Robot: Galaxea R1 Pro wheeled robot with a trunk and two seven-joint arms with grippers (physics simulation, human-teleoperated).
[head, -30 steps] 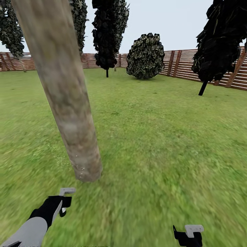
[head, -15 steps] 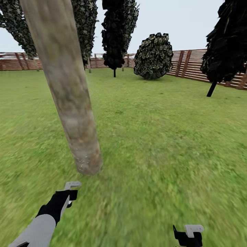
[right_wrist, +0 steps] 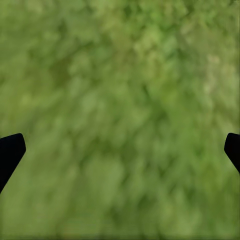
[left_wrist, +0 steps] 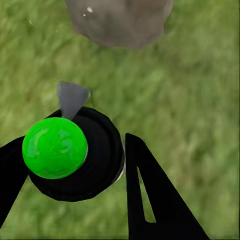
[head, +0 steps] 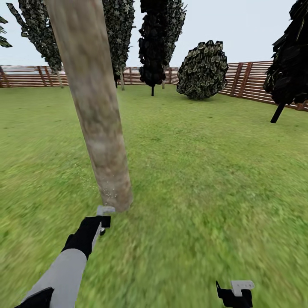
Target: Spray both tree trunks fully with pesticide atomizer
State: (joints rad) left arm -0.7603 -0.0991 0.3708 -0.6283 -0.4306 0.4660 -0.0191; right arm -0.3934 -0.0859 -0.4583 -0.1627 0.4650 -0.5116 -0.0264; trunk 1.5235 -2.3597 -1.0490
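A thick mottled grey-tan tree trunk (head: 96,115) rises from the lawn just ahead and left of centre, and its base (left_wrist: 120,20) also shows in the left wrist view. Small pale specks dot its foot. My left gripper (head: 102,220) is shut on the pesticide atomizer (left_wrist: 55,147), a black body with a bright green round top. The atomizer's grey nozzle (head: 105,210) points at the trunk's base from a short distance. My right gripper (head: 235,293) hangs low over the grass at the lower right, open, with nothing between its fingers (right_wrist: 10,150).
Green lawn (head: 205,171) stretches all around. A brown slat fence (head: 252,81) rings the far side. Dark thin-stemmed trees (head: 154,42) and a round bush (head: 203,70) stand far back, and another dark tree (head: 288,68) stands at the right.
The view has shifted, sliding the scene to the right. My left arm has reached forward, bringing the atomizer's nozzle closer to the trunk's base. The right gripper has kept its place.
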